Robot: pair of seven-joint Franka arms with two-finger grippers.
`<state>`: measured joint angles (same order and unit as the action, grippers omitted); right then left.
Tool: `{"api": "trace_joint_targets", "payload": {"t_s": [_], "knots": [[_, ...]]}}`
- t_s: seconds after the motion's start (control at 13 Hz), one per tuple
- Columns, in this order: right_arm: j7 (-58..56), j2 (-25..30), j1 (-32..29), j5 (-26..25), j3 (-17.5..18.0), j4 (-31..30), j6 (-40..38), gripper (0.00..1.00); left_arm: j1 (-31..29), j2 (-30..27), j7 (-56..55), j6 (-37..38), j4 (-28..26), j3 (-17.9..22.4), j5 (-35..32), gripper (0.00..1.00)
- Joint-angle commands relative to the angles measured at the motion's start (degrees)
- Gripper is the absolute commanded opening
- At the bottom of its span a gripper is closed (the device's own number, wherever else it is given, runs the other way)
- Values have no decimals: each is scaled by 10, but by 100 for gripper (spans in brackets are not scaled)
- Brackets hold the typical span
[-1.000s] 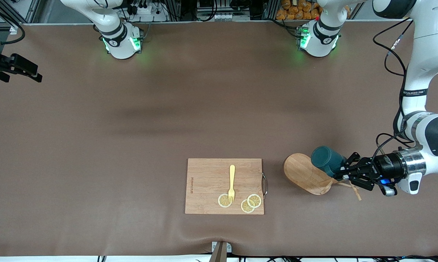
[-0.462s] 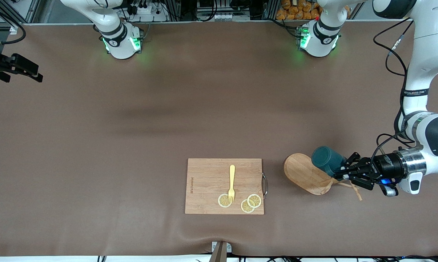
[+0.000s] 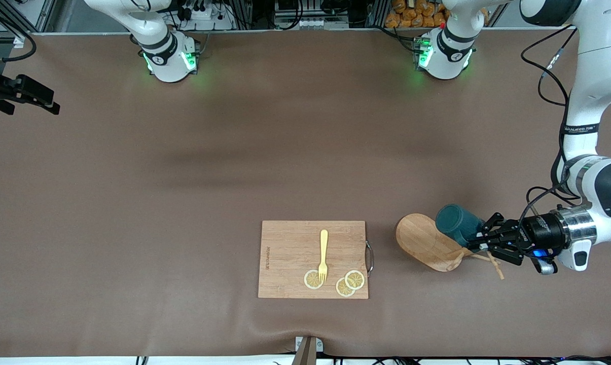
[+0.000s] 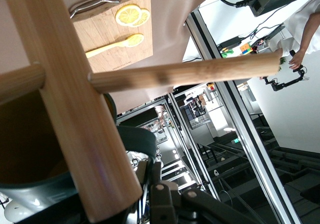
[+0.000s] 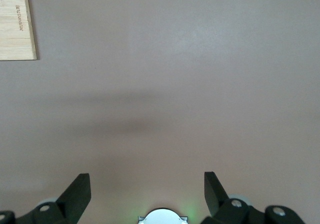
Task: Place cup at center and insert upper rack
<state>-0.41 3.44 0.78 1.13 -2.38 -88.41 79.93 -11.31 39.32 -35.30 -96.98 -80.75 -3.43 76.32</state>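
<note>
A robotics laboratory, not a home or kitchen. A wide table point(image 3: 183, 203) covered in a plain brown mat carries two white robot arms, their bases point(image 3: 171, 58) bolted along one edge and glowing with green status lights. Along that edge stand aluminium framing, power strips and bundles of black cables point(image 3: 305, 12). A black gripper point(image 3: 19, 94) juts in at a corner at the right arm's end. The left wrist view shows a bright room with metal-framed glass partitions point(image 4: 240, 134), more equipment and a person in white holding a handheld controller point(image 4: 287, 76). A wooden cutting board point(image 3: 313, 258) with a yellow fork point(image 3: 323, 255) and lemon slices point(image 3: 350, 283) serves as a staged prop.
</note>
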Motion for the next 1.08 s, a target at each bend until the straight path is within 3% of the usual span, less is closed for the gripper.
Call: {"api": "trace_joint_targets", "payload": {"t_s": [0.0,0.77,1.0], "knots": [[12,13,5,6,-3,-11,-1,100,-5,11,6,10,20,-3,-11,0],[11,14,5,6,-3,-10,-1,100,-8,24,25,8,26,-3,-9,0],[11,14,5,6,-3,-10,-1,100,-7,28,27,7,28,-3,-8,19]]}}
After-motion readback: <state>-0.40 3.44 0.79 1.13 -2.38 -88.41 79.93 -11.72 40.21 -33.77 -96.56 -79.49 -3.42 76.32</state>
